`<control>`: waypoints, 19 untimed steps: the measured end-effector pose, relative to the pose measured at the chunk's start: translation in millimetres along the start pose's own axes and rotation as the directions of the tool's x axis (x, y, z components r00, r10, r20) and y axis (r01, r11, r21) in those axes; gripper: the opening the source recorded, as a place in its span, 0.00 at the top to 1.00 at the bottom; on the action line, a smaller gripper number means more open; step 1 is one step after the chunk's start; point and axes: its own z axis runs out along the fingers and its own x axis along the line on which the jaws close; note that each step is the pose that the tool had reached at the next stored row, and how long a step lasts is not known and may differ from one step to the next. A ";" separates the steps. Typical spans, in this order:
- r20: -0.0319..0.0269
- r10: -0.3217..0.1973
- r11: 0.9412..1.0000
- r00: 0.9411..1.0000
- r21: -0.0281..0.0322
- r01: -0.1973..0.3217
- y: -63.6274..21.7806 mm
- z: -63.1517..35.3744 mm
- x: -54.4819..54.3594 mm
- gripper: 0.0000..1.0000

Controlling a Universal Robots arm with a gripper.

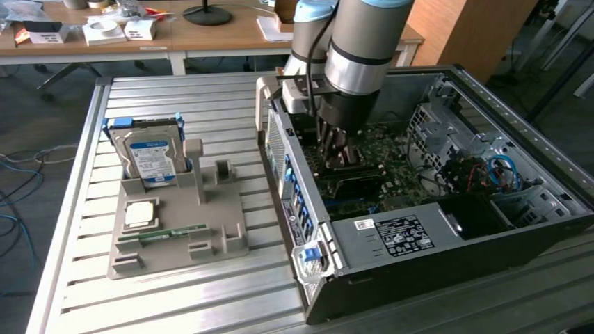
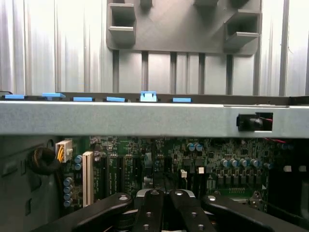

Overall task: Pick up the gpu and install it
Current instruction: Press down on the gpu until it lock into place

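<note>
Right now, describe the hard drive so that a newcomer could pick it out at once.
On the ribbed metal table, to the exterior view's left of the open computer case, sits a grey plastic holder. The hard drive stands upright at its far end. It is the silver block with a blue label, while the square chip and slim green stick lie flat.

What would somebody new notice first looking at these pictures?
Probably the robot arm reaching down into the open computer case, its shut hand low over the green motherboard. Next, on the exterior view's left, the grey parts holder on the slatted metal table, with a blue-labelled hard drive standing upright in it.
</note>
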 end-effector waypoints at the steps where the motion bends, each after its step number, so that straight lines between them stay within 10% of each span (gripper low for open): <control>1: 0.000 0.000 1.000 1.000 -0.001 0.000 0.2 -0.2 0.1 0.89; 19: 0.000 0.001 0.999 1.000 -0.035 -0.001 0.4 -7.3 2.0 0.89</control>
